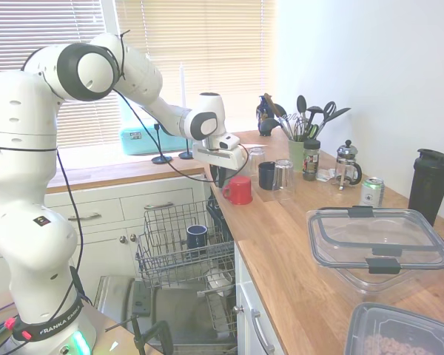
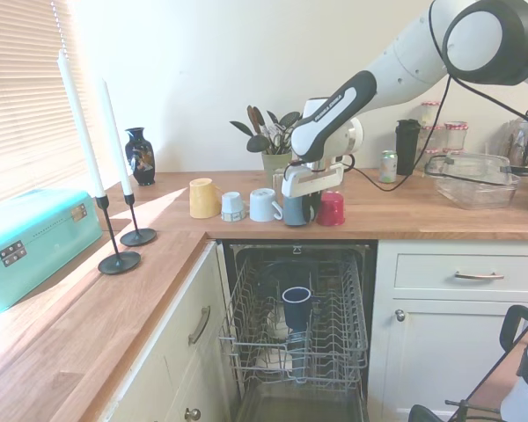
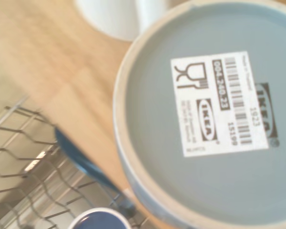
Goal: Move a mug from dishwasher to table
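Note:
The mug (image 2: 296,213) is slate-blue and stands upside down on the table (image 2: 422,218) near its front edge, just above the dishwasher. My gripper (image 2: 299,204) reaches down beside it, shut on the mug. In the wrist view the mug's base (image 3: 214,186) with a white IKEA label fills most of the picture. In the first exterior view my gripper (image 1: 220,171) hides most of the mug. The dishwasher is open, its wire rack (image 2: 334,330) pulled out below, also seen as rack (image 1: 163,255).
A red mug (image 2: 331,208) stands right beside the held mug. A white mug (image 2: 264,204), a pale cup (image 2: 232,207) and a yellow cup (image 2: 202,198) line its other side. A navy mug (image 2: 297,299) sits in the rack. Plastic containers (image 1: 377,240) lie further along the table.

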Tool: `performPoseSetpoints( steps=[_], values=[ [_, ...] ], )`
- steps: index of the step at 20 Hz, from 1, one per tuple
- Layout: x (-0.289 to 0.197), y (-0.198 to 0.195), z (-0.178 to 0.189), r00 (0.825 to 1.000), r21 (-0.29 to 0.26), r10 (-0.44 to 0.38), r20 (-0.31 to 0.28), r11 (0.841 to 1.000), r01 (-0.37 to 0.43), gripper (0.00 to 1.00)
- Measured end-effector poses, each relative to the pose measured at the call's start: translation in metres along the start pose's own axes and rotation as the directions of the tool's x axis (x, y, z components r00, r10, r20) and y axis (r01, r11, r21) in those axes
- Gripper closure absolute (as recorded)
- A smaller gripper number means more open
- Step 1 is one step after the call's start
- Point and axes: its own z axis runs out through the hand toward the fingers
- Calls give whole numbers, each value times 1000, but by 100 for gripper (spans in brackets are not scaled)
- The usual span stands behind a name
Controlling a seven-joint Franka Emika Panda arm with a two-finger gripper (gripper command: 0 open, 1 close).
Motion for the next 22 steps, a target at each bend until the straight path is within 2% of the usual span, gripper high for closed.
performPoseSetpoints(
  steps=[4, 5, 10, 22],
  values=[
    [10, -7, 14, 1000, -11, 3, 4, 1000, -3, 100],
    [14, -8, 14, 1000, -14, 9, 5, 1000, -9, 0],
    [21, -12, 14, 999, -46, 27, 43, 999, -25, 0],
    [16, -13, 10, 999, -44, 35, 38, 998, -33, 0]
  ],
)
